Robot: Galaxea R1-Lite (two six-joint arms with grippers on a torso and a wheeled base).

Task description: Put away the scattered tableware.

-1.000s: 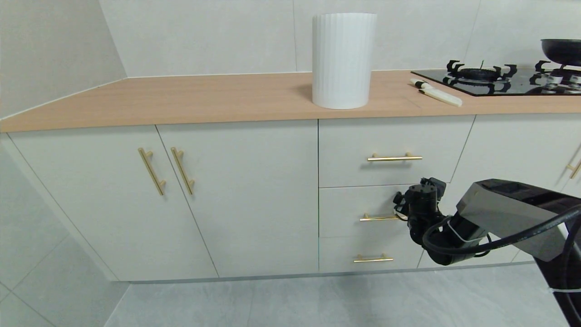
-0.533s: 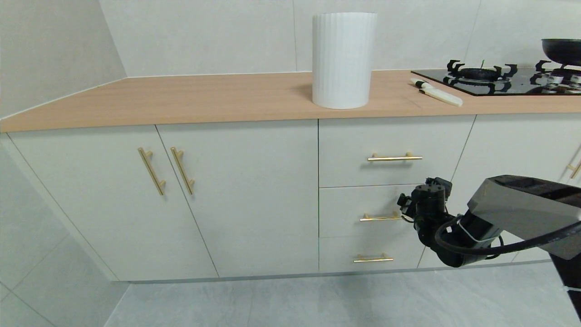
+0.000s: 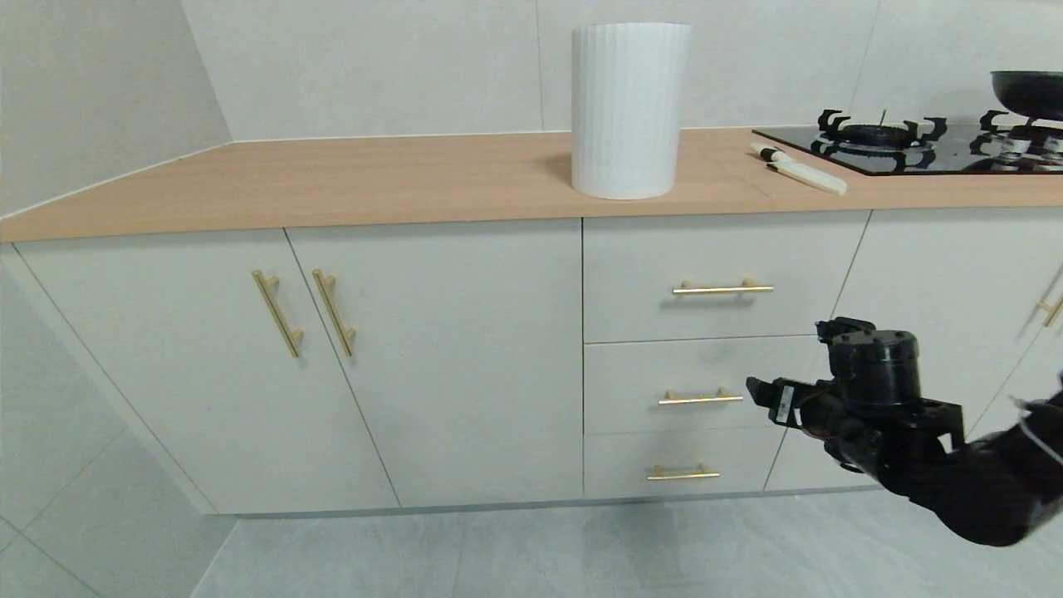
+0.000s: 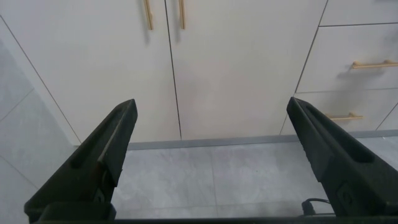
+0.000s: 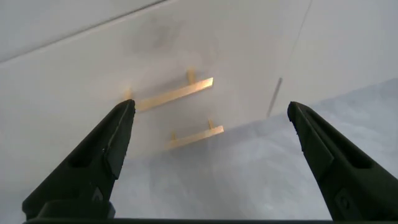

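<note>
Wooden table (image 3: 374,178) runs along the tiled wall; the knife (image 3: 801,173) lies on it at far right, beside the stove (image 3: 913,158). Low down, the right end effector (image 5: 210,106), spread wide and empty, hovers just right of the middle drawer handle (image 3: 700,399). The left end effector (image 4: 211,102) gapes wide too. I reckon a skewed approach could slip off that thin bar.

I can read no text, label, number or sign on any surface in these views.
</note>
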